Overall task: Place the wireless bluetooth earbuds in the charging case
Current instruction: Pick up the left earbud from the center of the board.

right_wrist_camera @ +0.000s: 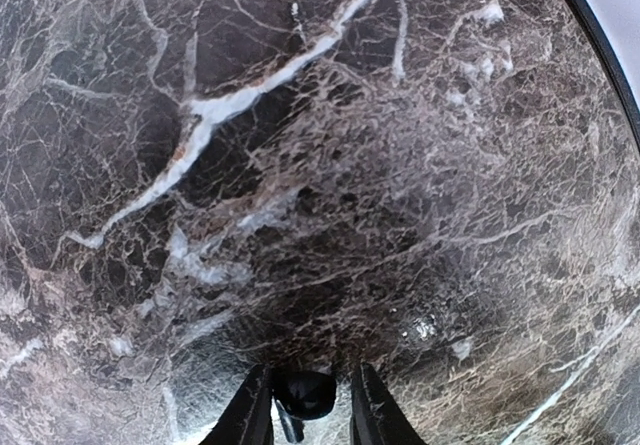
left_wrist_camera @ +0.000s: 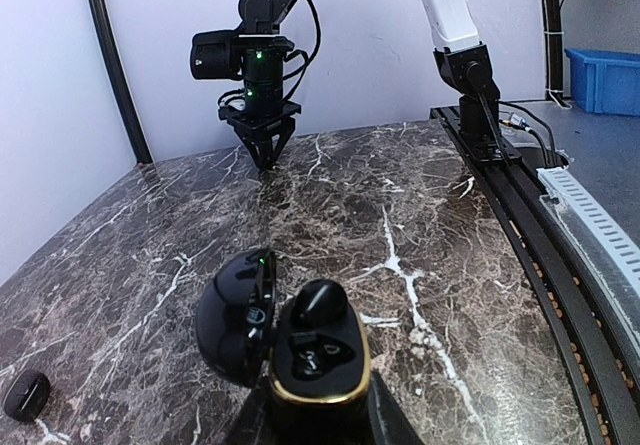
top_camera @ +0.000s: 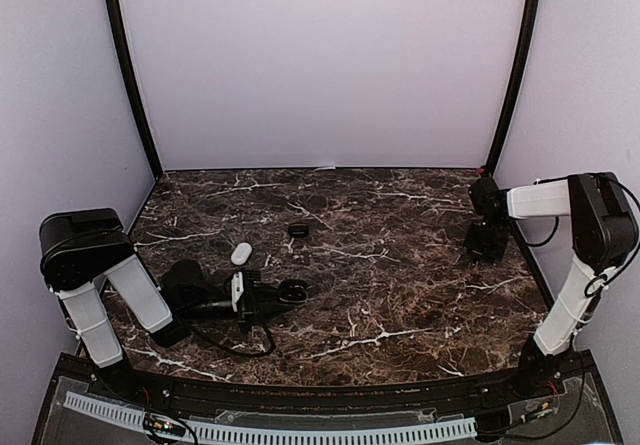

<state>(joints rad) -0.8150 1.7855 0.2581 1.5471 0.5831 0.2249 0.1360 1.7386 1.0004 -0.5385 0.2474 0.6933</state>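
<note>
My left gripper (top_camera: 278,295) (left_wrist_camera: 312,420) is shut on an open black charging case (left_wrist_camera: 320,360) with a gold rim, held low over the table (top_camera: 400,295). Its lid (left_wrist_camera: 232,315) hangs open to the left. One black earbud (left_wrist_camera: 320,305) sits in the far slot and the near slot is empty. My right gripper (top_camera: 486,248) (right_wrist_camera: 308,405) points straight down at the far right of the table, its tips on the surface. A black earbud (right_wrist_camera: 305,393) lies between its open fingers (right_wrist_camera: 250,410). This gripper also shows in the left wrist view (left_wrist_camera: 264,155).
A white pebble-like case (top_camera: 241,253) and a small black object (top_camera: 298,230) (left_wrist_camera: 25,395) lie on the marble beyond my left gripper. A black rail (left_wrist_camera: 520,195) runs along the table's near edge. Black posts stand at the back corners.
</note>
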